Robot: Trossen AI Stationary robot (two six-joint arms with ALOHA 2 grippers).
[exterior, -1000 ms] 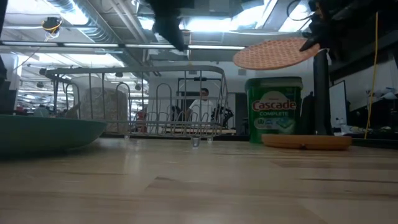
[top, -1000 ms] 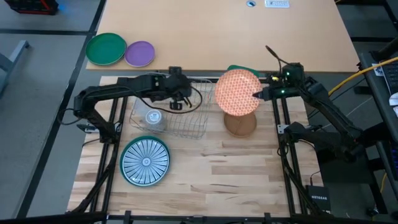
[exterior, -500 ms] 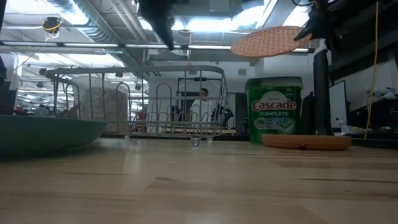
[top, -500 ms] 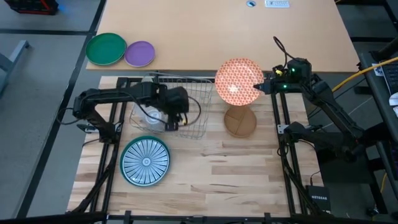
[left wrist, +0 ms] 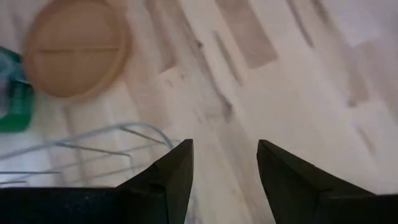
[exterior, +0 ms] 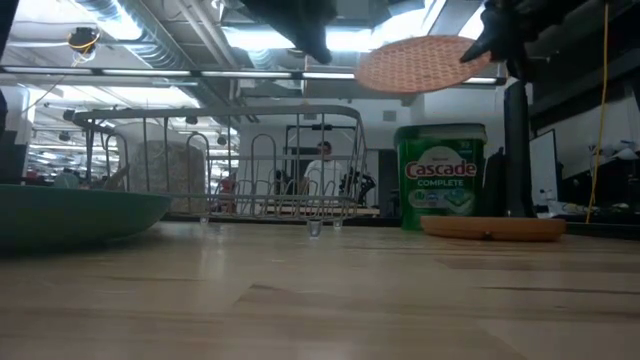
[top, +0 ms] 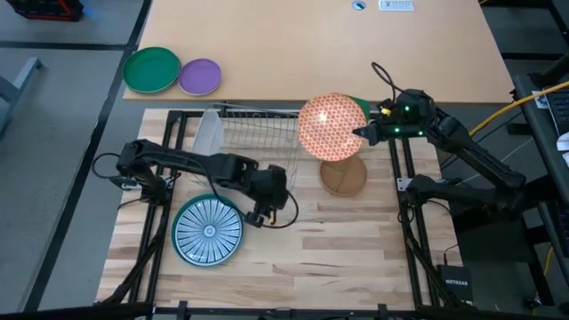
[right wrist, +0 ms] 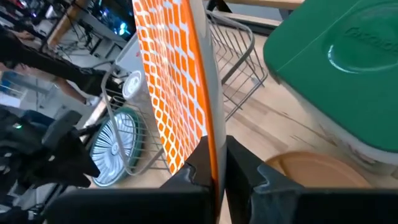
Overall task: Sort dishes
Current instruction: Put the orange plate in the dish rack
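Since the earlier frames, the left gripper (top: pixel 264 216) has been swung off the wire rack (top: pixel 258 147) to a spot beside the striped plate (top: pixel 208 230), and the orange plate (top: pixel 331 127) has been carried a little nearer the rack. The right gripper (top: pixel 359 133) is seen pinched onto the rim of the orange plate, which is held level, well above the counter (top: pixel 356 240), between the rack and the green canister (exterior: pixel 441 176). The brown plate (top: pixel 343 176) lies flat on the counter just beside the rack, below the lifted plate. The left gripper's fingers (left wrist: pixel 177 171) are spread and hold nothing; the counter shows between them in the left wrist view. The striped plate rests flat on the counter near the rack's front corner.

The step in hand is judged to be the carrying of the orange plate to the rack. For this to be done well, the plate should be tipped onto its edge before it is lowered, its rim lined up with a gap between the rack's wires, and the pinch kept firm until the plate is seated. The rack's top rail should be cleared, and the left arm kept well apart.
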